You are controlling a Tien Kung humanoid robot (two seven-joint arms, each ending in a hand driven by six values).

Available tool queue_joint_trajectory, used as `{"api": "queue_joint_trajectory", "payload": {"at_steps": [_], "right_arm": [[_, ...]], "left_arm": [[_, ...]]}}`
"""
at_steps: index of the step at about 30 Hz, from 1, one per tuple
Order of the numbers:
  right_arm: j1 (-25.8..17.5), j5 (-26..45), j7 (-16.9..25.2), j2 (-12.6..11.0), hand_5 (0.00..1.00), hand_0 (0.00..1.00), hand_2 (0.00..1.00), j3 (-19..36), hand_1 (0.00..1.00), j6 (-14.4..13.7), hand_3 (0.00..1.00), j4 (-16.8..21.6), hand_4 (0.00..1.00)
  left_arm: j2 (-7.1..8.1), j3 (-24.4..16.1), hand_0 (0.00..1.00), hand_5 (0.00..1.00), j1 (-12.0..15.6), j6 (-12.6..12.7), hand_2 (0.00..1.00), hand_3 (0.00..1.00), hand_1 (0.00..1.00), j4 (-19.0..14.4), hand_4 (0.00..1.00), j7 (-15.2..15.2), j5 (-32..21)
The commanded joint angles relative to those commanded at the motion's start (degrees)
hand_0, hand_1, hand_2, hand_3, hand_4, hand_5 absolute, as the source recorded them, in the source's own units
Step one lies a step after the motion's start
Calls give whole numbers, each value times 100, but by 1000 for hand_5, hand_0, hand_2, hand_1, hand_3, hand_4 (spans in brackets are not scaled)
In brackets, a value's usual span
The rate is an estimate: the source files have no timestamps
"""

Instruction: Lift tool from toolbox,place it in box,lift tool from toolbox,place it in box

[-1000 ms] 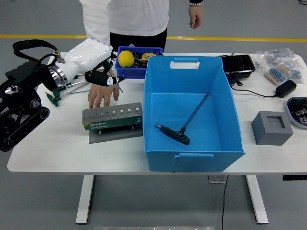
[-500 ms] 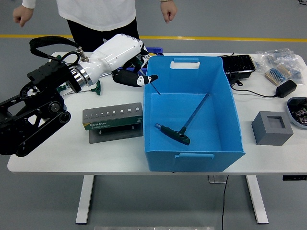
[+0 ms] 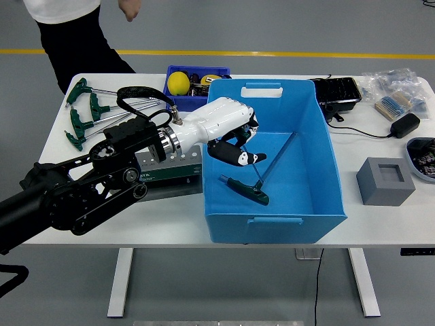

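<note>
Close to the near edge of the white table, toward its middle, a big blue box, open at the top; on its floor a T-handle hex key with green-black grip, its long shaft slanting up toward the far right of the box. Reaching in from the left over the near-left part of the table, the black left arm, ending in the white left hand above the left wall of the box and over its inside; fingers curled, dark fingertips pointing down, just above the key on the floor; a second T-handle key sits in the curled fingers, its thin shaft pointing down. Partly hidden under the forearm, a grey SATA toolbox with a row of holes on top, just left of the box. At the far-left corner, several green T-handle keys lying in a fan. At the far edge, behind the box, a small blue bin with a yellow ball. On the right side, a grey block with a square recess; farther back a black tray, a black adapter with cable, clear bags. Beyond the far-left corner, a person in dark trousers, one hand hanging free.
</note>
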Motion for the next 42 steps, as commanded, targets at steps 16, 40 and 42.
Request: {"api": "queue_joint_trajectory", "payload": {"at_steps": [16,40,42], "right_arm": [[-34,-136,-44,0,719,680,714,67,640,0,562,5,795],[-60,-6,17,13,717,681,715,-14,640,22,562,-10,795],[-50,57,41,11,717,681,715,-50,640,27,562,-14,795]], "left_arm": [[-69,79,517,647,31,-157,809,700,652,151,910,-113,-480],[-382,-3405,655,667,2223,597,876,731,692,-819,907,-7,-3287],[-454,-3774,655,667,2518,507,876,731,692,-1048,907,153,-3771]]}}
